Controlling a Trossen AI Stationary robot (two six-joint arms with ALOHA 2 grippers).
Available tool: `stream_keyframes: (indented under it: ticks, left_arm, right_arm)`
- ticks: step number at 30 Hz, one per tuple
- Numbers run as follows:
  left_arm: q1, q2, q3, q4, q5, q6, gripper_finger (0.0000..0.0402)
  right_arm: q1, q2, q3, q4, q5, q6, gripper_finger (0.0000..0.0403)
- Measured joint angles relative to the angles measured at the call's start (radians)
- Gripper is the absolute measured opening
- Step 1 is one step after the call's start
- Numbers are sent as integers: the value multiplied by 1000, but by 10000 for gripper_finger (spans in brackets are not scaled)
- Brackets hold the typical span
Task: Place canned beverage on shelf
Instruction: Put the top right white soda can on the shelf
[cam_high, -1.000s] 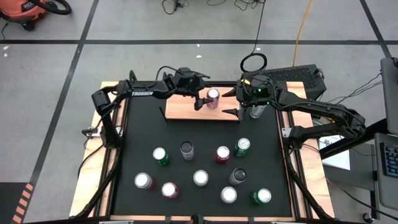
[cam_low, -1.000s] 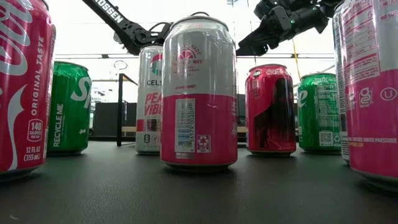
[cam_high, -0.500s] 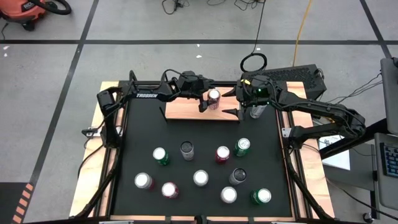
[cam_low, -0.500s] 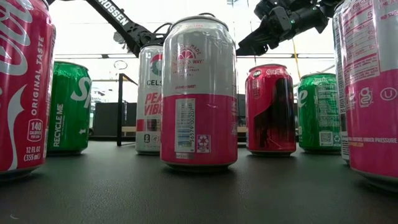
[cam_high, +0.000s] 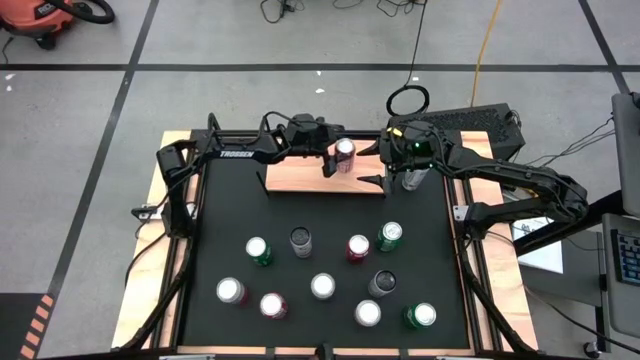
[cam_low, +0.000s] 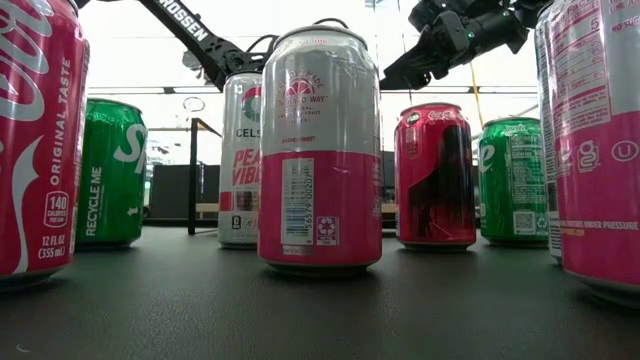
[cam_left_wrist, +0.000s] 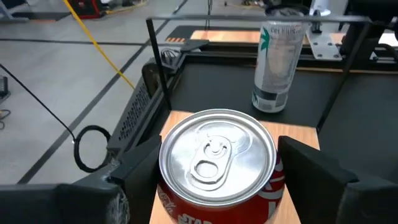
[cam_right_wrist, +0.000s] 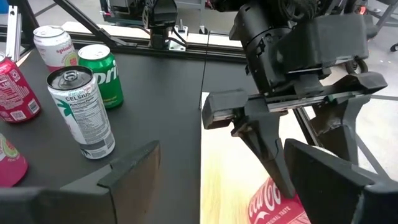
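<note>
1. While ten loose cans (cam_high: 322, 286) wait on the black mat (cam_high: 225, 230) on the near side of the shelf (cam_high: 295, 175), none of them looks to be in the way of this step.
2. On the shelf, towards its right end, the red can (cam_high: 344, 152) stands upright with its base on the wood.
3. Over the shelf, the left gripper (cam_high: 336, 162) is astride that can. In the left wrist view its two dark fingers (cam_left_wrist: 140, 174) sit against opposite sides, so I judge it closed on the can and holding nothing else.
4. To do this well, I would keep the can vertical and seated flat. Any nudge should run along the shelf, leaving room beside it for more cans abreast.
5. When letting go, part the fingers evenly so neither drags the can, then lift straight up, clear of the rim.
6. Just off the shelf's right end, past the black bracket (cam_high: 372, 181), the right gripper (cam_right_wrist: 221, 155) hangs wide open and empty above a silver can (cam_left_wrist: 278, 65). The left arm should not swing that way, as a brush could tip either can.
</note>
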Motion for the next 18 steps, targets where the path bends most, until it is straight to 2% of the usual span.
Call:
stream_keyframes:
  ticks: [5, 10, 18]
  left_arm:
    - [-2, 0, 1, 36, -10, -8, 278]
    - [2, 0, 65, -5, -10, -9, 277]
    - [35, 16, 164, -45, -6, 21, 277]
  right_arm:
    - [0, 0, 0, 0, 0, -5, 318]
    - [0, -16, 0, 1, 2, -11, 318]
    - [0, -120, 0, -4, 2, -26, 318]
